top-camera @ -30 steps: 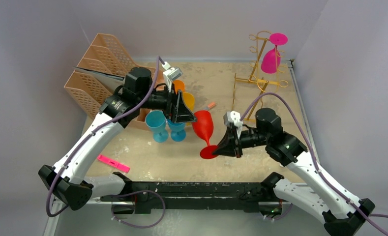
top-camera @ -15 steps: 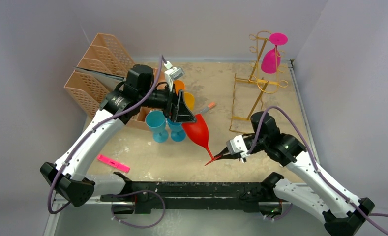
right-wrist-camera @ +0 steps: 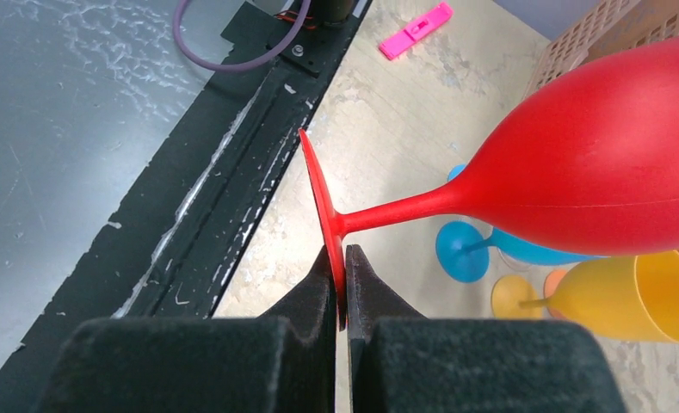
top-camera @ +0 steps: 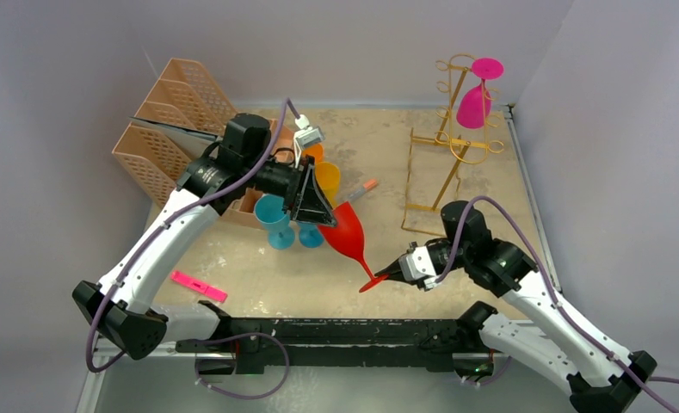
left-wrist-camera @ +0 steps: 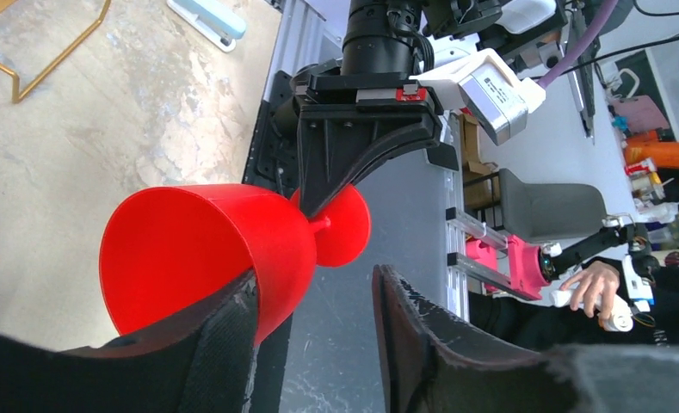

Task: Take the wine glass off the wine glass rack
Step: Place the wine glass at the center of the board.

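Top external: pink glass [top-camera: 474,107] racked; right gripper [top-camera: 385,275] pinches red glass [top-camera: 346,231], left gripper [top-camera: 322,221] gapes

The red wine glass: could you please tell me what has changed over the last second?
The red wine glass turned, its bowl still toward the left gripper, the right gripper still pinching its foot. The pink glass stayed on the rack.

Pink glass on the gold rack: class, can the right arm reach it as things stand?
Probably not: the right arm holds the red glass by its foot, jaws shut; it must let go first.
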